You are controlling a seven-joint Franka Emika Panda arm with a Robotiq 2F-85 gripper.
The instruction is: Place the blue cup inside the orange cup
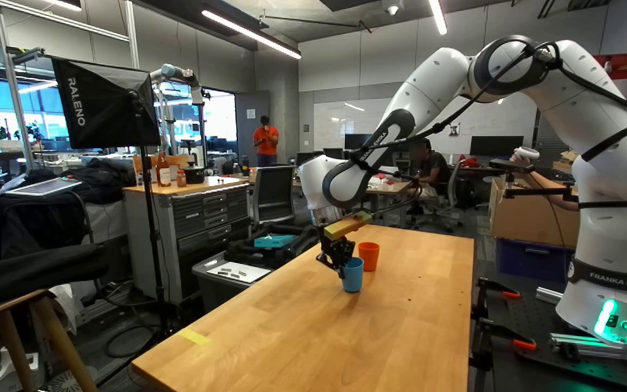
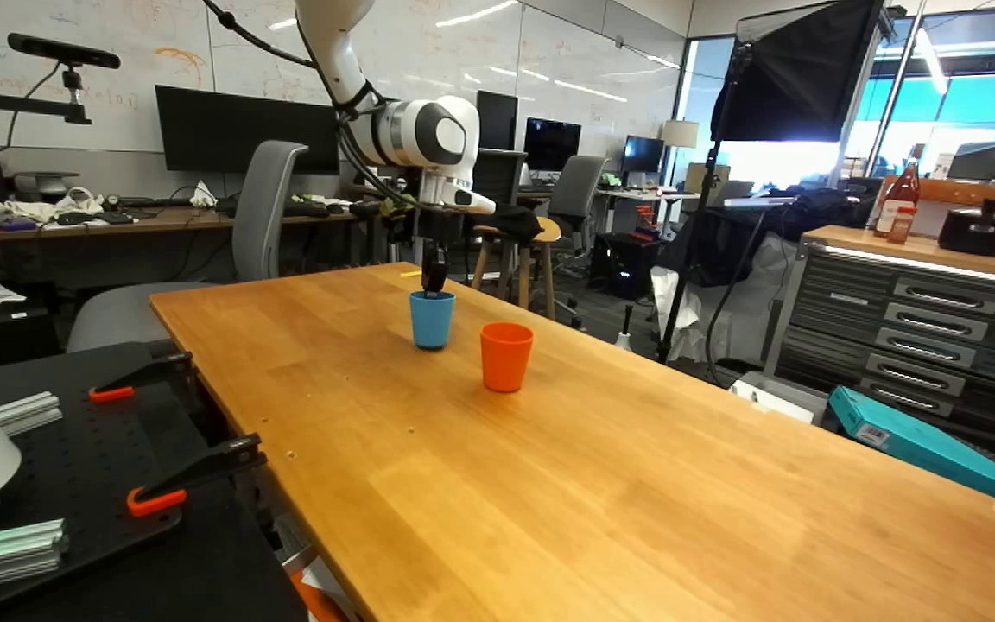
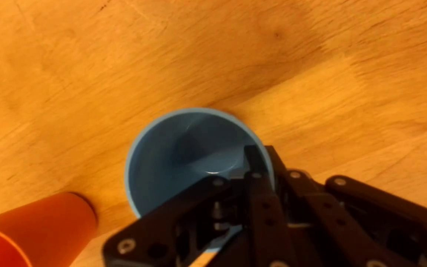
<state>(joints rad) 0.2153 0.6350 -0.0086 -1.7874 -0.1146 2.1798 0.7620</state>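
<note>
The blue cup [image 1: 352, 279] stands upright on the wooden table or just above it; I cannot tell which. It also shows in an exterior view [image 2: 432, 323] and in the wrist view [image 3: 154, 159], where I look into its inside. My gripper [image 3: 262, 155] is shut on the blue cup's wall at the rim, one finger inside and one outside. The gripper also shows in both exterior views [image 1: 342, 270] [image 2: 434, 289]. The orange cup [image 2: 506, 358] stands upright and apart beside the blue cup. It shows in an exterior view [image 1: 369, 255] and at the wrist view's lower left [image 3: 54, 226].
The wooden table [image 1: 389, 337] bears a strip of yellow tape [image 1: 195, 336] near one end. Clamps with orange tips [image 2: 157, 501] hold the robot's side edge. A teal box [image 2: 912, 441] and a drawer cabinet [image 2: 921, 320] stand beyond the opposite edge.
</note>
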